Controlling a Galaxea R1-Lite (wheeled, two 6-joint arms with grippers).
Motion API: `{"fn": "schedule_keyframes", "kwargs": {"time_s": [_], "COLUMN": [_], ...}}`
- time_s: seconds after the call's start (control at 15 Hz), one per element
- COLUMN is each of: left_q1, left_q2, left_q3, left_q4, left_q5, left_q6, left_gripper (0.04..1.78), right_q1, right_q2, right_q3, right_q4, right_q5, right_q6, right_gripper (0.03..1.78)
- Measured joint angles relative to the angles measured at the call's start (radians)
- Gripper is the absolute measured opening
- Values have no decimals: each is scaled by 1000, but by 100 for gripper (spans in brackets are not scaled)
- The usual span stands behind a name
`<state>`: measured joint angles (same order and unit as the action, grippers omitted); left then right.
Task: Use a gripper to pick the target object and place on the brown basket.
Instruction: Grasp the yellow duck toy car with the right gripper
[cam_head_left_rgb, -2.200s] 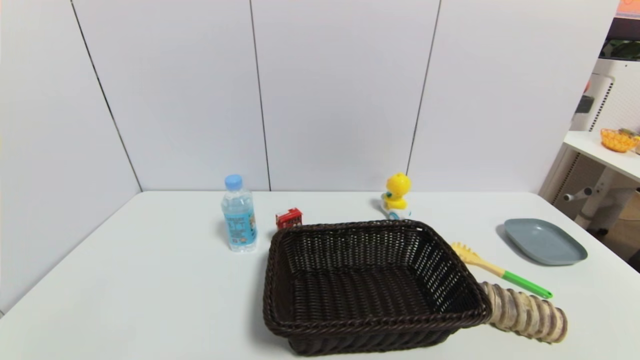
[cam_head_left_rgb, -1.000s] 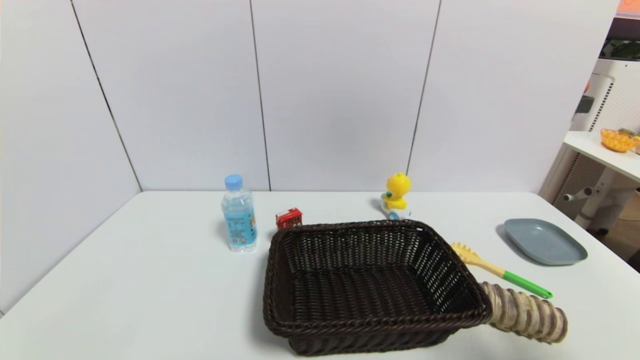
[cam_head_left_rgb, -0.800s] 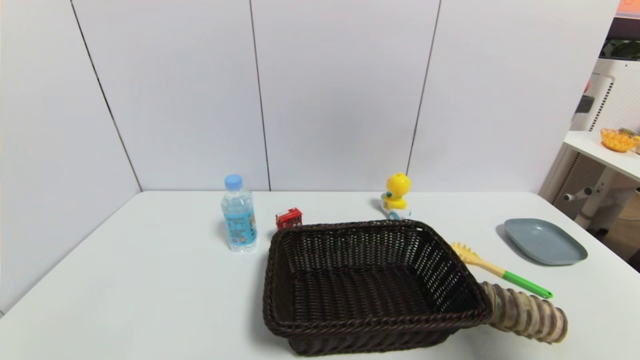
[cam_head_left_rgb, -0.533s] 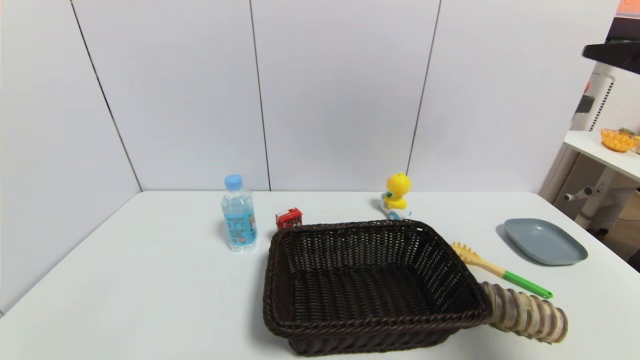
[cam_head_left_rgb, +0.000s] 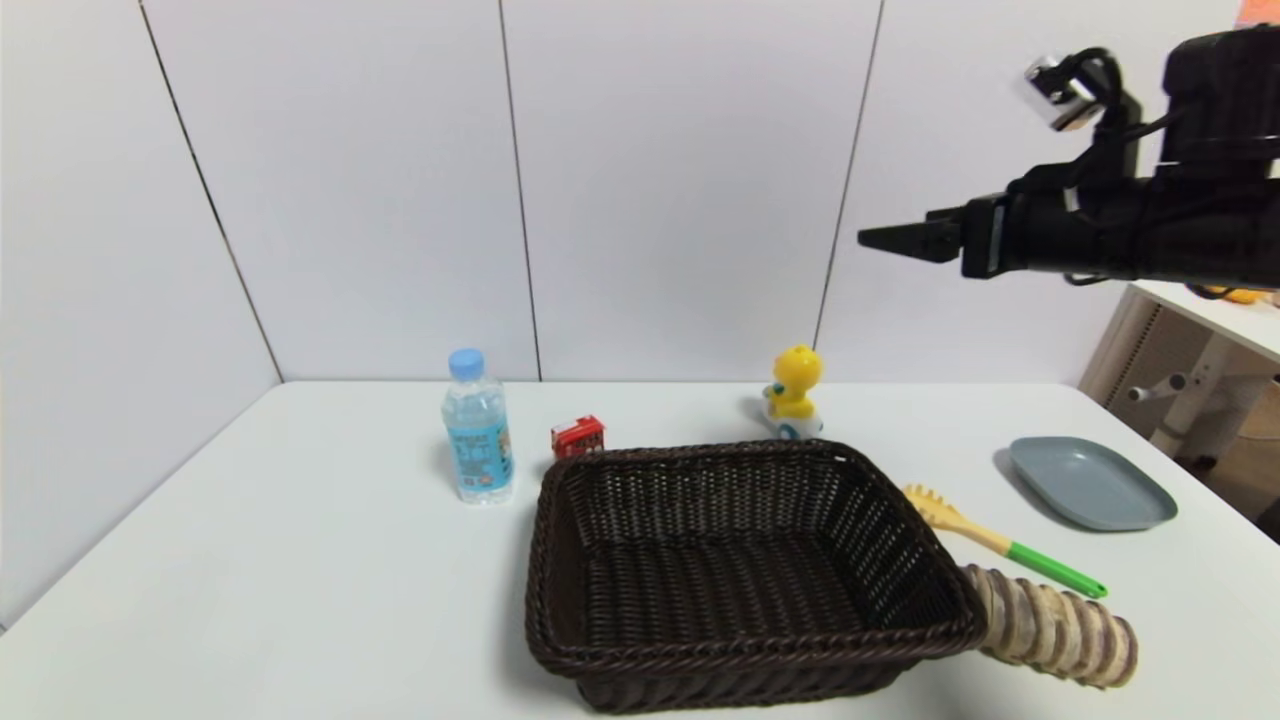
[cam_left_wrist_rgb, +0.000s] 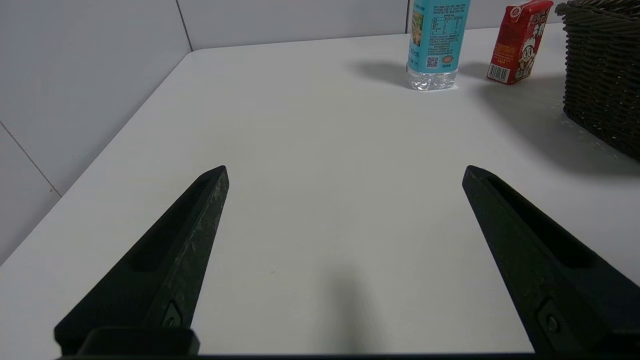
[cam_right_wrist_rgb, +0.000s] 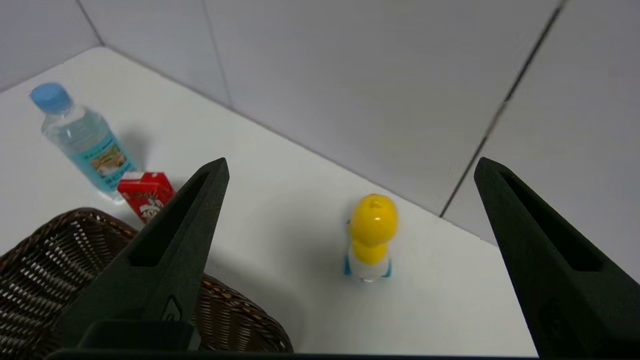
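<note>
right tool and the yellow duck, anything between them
Nothing: the right tool, open, hangs above the duck with only bare table around it, per the right wrist view.

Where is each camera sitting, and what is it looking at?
Head view: from the robot's head, looking down at the table, the brown basket and the duck toy; the right gripper shows high up.
Left wrist view: low on the left arm, looking across the table; the left gripper is open.
Right wrist view: high on the right arm, looking down at the duck toy; its fingers are spread.
All three views share the water bottle and red carton.
</note>
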<state>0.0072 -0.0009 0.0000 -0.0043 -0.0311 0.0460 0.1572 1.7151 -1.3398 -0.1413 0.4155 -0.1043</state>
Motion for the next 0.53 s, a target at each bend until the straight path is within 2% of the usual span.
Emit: {"fn": "schedule_keyframes", "kwargs": {"time_s": [0.27, 0.53], "left_q1": [0, 0], "left_q2": [0, 0], "left_q3": [0, 0], "left_q4": [0, 0], "left_q5": [1, 2], "left_q6": [0, 0], "left_gripper": [169, 169], "right_q1": [27, 12], "right_q2": [129, 272], "right_q3": [77, 123], "right_q4": [-223, -419], "right_q5": [23, 24], "right_q6": [3, 9], "right_gripper": [169, 169]}}
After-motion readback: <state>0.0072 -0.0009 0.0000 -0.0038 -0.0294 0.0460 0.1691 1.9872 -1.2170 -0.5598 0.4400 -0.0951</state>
